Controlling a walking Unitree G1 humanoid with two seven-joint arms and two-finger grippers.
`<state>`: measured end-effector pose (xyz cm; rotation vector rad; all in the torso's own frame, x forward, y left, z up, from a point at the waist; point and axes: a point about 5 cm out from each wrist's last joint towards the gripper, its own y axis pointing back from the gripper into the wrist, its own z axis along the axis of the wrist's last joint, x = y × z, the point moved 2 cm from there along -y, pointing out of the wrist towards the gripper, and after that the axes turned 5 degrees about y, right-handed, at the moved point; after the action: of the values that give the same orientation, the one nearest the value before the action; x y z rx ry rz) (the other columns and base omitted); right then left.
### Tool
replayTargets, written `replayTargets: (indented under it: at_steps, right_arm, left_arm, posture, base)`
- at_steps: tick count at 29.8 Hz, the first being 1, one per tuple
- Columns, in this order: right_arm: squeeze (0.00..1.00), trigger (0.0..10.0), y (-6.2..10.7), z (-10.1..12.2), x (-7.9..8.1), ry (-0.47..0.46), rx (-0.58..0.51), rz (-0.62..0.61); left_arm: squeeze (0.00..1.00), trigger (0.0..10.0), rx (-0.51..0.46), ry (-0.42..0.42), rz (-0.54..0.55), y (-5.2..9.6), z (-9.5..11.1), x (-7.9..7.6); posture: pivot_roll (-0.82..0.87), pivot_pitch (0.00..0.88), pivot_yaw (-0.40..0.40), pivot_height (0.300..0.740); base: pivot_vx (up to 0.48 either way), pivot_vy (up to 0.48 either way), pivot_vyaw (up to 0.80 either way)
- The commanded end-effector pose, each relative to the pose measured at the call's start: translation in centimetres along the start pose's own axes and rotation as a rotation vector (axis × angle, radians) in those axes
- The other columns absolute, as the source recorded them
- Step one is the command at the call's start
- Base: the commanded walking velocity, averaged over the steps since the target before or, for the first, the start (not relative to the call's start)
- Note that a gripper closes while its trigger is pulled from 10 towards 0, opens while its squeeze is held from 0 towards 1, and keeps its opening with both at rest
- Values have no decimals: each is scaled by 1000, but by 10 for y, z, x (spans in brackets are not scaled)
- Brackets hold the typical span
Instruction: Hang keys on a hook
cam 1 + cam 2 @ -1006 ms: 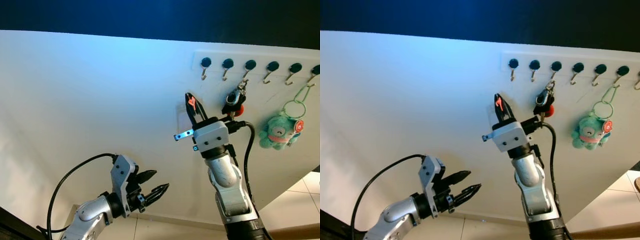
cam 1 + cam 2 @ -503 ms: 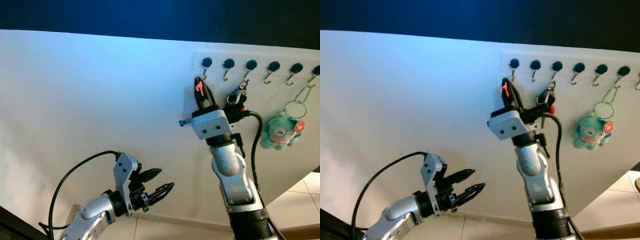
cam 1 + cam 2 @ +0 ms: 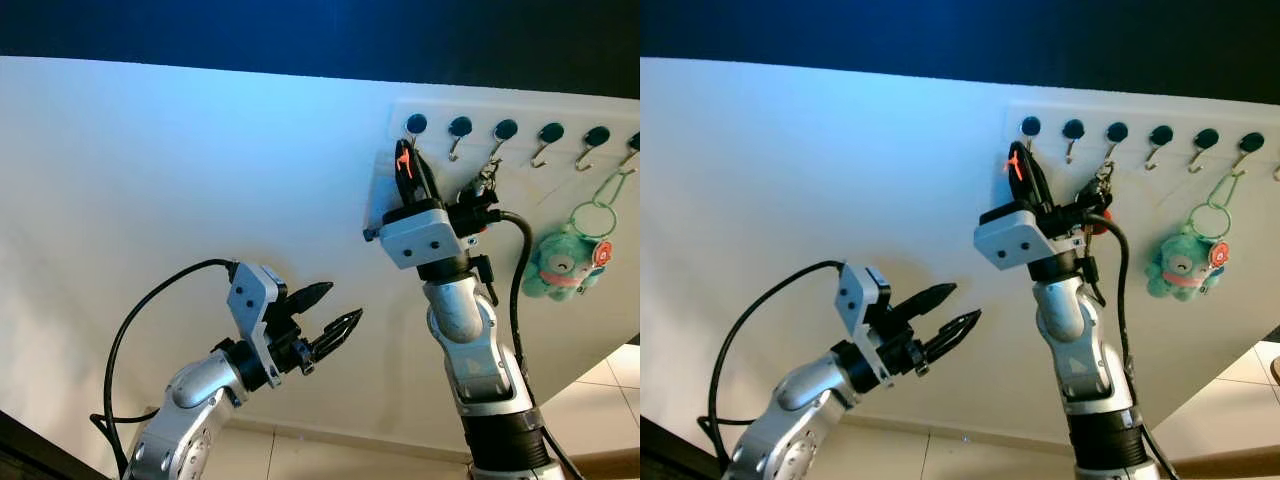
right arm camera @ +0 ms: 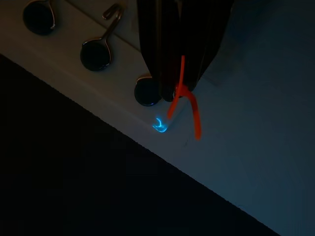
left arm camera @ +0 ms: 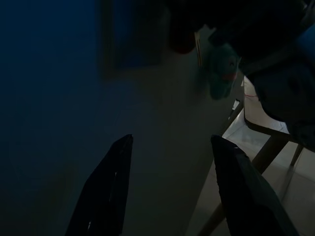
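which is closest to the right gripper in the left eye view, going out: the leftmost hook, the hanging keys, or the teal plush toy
From the right gripper:
1. leftmost hook, just above its fingers at the rack's left end.
2. hanging keys, to its right, on the third hook.
3. teal plush toy, farthest right, hanging lower.

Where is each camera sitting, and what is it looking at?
Left eye view: on the head, facing the wall's hook rail; shows both arms.
Right eye view: beside it, same scene.
Left wrist view: looks along the left gripper at the plush toy.
Right wrist view: right gripper at the end hook.
Shared: the plush toy.
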<state>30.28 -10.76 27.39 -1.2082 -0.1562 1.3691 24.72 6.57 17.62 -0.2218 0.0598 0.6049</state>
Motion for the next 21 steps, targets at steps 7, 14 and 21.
replayTargets:
  at_steps: [7,14,21]
  right_arm:
    - [0,10000,-6,9,-12,15,-29,-53]
    - [0,10000,2,-6,18,26,47,153]
    - [0,10000,8,-8,28,30,57,214]
  left_arm:
    - [0,10000,-12,17,-26,-5,2,-7]
    - [0,10000,1,20,-27,-6,1,-8]
    - [0,10000,4,19,-24,-6,1,-7]
  posture:
    - [41,68,-34,740]
    - [41,71,-33,740]
    - [42,71,-35,740]
  base:
    - [0,0,0]
    - [0,0,0]
    - [0,0,0]
